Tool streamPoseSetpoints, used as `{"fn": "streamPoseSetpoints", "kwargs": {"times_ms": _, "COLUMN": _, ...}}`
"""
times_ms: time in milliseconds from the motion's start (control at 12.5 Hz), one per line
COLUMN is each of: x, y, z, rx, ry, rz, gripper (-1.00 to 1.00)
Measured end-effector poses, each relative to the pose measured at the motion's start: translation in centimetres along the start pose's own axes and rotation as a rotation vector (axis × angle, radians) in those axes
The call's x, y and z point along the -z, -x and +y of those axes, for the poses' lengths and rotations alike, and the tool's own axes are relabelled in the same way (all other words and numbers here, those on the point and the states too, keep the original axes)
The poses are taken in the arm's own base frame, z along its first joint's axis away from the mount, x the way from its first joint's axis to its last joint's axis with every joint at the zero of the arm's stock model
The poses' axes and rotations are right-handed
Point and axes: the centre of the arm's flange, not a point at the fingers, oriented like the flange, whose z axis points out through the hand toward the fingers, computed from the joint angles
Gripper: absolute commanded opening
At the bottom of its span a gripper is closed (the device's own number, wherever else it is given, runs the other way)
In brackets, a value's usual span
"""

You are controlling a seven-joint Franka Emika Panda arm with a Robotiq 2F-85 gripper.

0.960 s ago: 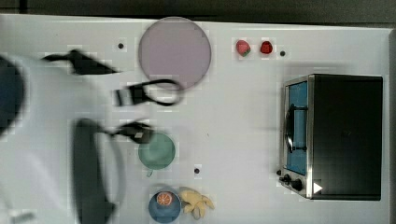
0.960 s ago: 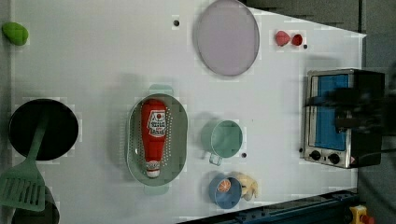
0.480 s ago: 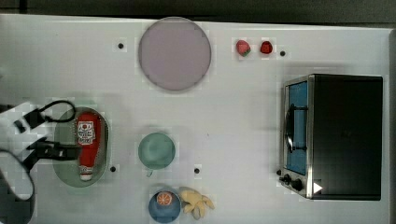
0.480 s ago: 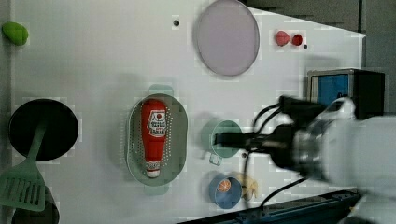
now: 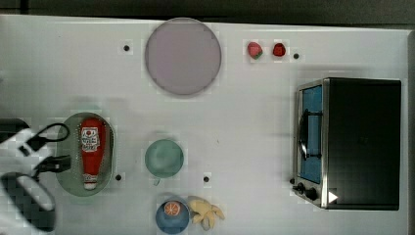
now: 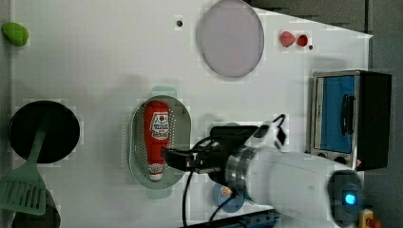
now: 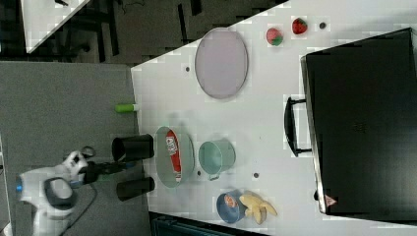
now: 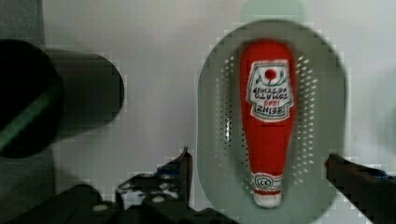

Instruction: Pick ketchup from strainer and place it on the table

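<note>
we are hovering above the ketchup, nothing lifted yet
it is lying in the strainer, cap toward 6 o'clock; our gripper is gaping wide, empty; grasping and placing on the table are remaining.

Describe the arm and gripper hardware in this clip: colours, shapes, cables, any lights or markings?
The arm is a bulky white rounded casing with a silver metal ring at the wrist and a glowing blue light on a grey disc. Looping black cables run along the wrist. The gripper is black, with two slim dark fingers.
</note>
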Motion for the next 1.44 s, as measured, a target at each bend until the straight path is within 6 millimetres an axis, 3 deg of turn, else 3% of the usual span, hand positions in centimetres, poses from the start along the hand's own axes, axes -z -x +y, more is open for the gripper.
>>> {"fn": "streamPoseSetpoints", "kwargs": {"times_ms": 400, "x": -12.1, "y": 0.8, "z": 4.4, "rx": -0.023, "ry": 0.006, "rz": -0.066, "gripper": 1.0}}
{"fn": "streamPoseSetpoints", "kwargs": {"times_ms": 640, "x": -16.8, "y": 0.9, "z": 5.7, "rx": -0.02, "ry": 0.02, "rz": -0.102, "gripper": 1.0}}
{"fn": "streamPoseSetpoints", "kwargs": {"times_ms": 800, "x": -17.8, "y": 0.0, "z": 6.2, "rx": -0.01, "ry": 0.032, "rz": -0.097, "gripper": 1.0}}
{"fn": "streamPoseSetpoints", "kwargs": {"times_ms": 1280, "x": -18.3, "y": -3.7, "z": 4.8, "rx": -0.016, "ry": -0.016, "rz": -0.027, "gripper": 1.0}}
{"fn": "streamPoseSetpoints", "kwargs": {"times_ms": 1360, "x": -19.1, "y": -3.9, "z": 4.7, "rx": -0.04, "ry": -0.019, "rz": -0.037, "gripper": 0.91}}
{"fn": "streamPoseSetpoints", "kwargs": {"times_ms": 1440, "x": -19.9, "y": -3.9, "z": 4.7, "rx": -0.045, "ry": -0.017, "rz": -0.043, "gripper": 0.67}}
